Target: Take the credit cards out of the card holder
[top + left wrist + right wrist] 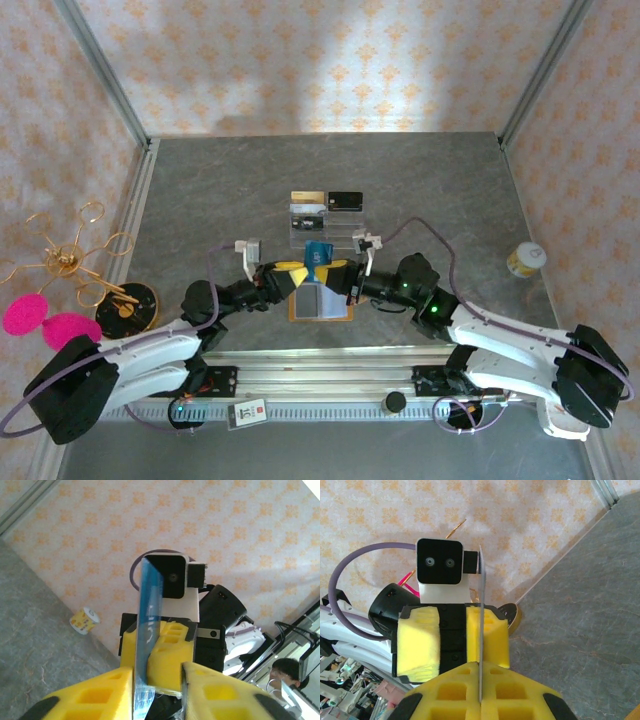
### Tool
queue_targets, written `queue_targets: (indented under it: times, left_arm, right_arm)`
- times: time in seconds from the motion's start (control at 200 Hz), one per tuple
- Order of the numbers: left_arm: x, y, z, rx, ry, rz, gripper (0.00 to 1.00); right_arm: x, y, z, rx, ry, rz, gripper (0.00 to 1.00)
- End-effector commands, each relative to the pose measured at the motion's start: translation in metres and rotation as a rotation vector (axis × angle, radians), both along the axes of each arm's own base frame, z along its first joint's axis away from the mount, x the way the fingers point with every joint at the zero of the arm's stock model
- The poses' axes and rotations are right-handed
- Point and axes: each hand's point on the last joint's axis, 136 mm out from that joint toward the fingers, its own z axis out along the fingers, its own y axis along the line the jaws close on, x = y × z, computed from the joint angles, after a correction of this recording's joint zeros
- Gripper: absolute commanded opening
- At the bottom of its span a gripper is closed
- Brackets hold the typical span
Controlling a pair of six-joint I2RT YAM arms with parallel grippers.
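Since a gold card [306,197], a black card [344,200] and a silver card [308,213] stand on the clear rack [338,232], the job looks well advanced. The right claw [481,680] pinches a light blue card [318,250] by the open card holder [320,302] on the counter [200,200]; the left claw [157,672] is spread around it.

The left arm [138,348] and right arm [505,342] match: smooth white shells between chunky black joints, with a purple cable [375,546] trailing off each. Tiny green lights [433,308] glow on the right one. The fingers [452,692] are bright yellow blocks cut with square pockets, and each wrist carries a white-bodied camera [439,562] with a black face.
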Motion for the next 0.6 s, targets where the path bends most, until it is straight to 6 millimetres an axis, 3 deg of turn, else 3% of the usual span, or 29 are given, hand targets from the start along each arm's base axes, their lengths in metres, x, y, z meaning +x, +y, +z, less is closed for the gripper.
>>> queue_targets:
  times: [0.0,0.115,0.255,0.295,0.365,0.405,0.45,0.596]
  left_arm:
    - [-0.013,-0.003,0.033,-0.076,-0.099,-0.050,0.24]
    - [-0.014,-0.008,0.029,-0.068,-0.088,-0.061,0.23]
    - [-0.014,-0.008,0.029,-0.073,-0.091,-0.055,0.00]
    - [-0.012,-0.009,0.028,-0.063,-0.088,-0.047,0.00]
    - [-0.007,-0.011,0.028,-0.029,-0.090,-0.025,0.00]
    - [-0.002,-0.011,0.028,-0.001,-0.091,0.002,0.00]
    - [0.006,-0.012,0.025,0.052,-0.093,0.046,0.00]
    - [0.039,-0.015,0.019,0.288,-0.092,0.190,0.00]
  right_arm:
    - [0.004,-0.002,0.022,0.066,-0.033,-0.027,0.00]
    - [0.007,-0.001,0.022,0.072,-0.025,-0.039,0.00]
    - [0.011,0.000,0.019,0.067,-0.017,-0.049,0.00]
    - [0.011,0.000,0.018,0.058,-0.016,-0.052,0.01]
    - [0.016,-0.005,0.018,0.022,-0.020,-0.096,0.21]
    - [0.025,-0.014,0.017,-0.015,-0.028,-0.171,0.39]
    - [0.032,-0.026,0.016,-0.057,-0.039,-0.248,0.50]
    - [0.049,-0.081,0.009,-0.178,-0.052,-0.521,0.57]
